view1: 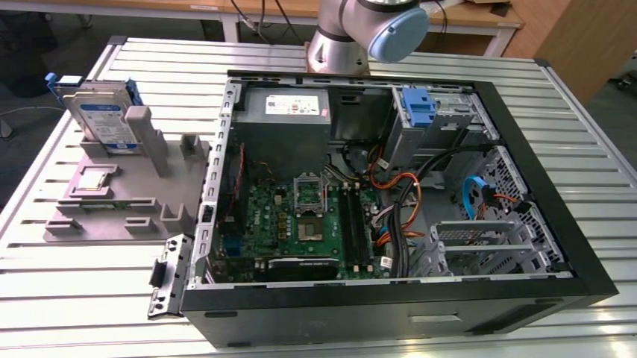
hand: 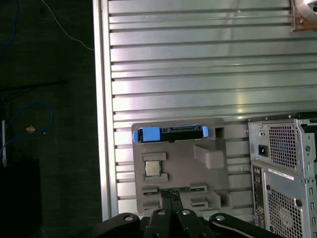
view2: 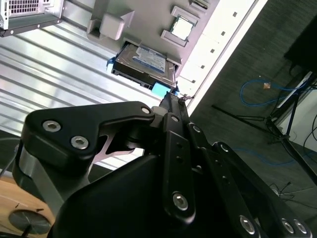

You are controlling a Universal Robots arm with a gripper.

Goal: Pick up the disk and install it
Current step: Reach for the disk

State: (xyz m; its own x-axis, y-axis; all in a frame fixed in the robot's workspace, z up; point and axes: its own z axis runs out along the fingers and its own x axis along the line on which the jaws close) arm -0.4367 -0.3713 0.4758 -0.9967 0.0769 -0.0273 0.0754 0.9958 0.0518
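Disk (view1: 103, 119) stands on end in the grey holder (view1: 149, 201), long axis upright, beside the open computer case (view1: 398, 298) (a processor chip (view1: 95, 179) lies in the same holder). My pincer (hand: 171, 192) is closed and empty, well apart from it.

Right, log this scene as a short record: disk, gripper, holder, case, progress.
disk: stands on edge in a slot of the grey holder, at the exterior view's left
gripper: shut, holding nothing, apart from the disk in both wrist views
processor chip: lies flat in a recess of the holder, near the disk
computer case: side open, board and cables exposed, beside the holder on the slatted table
blue bracket: inside the case, at its far end
progress: disk not yet picked up
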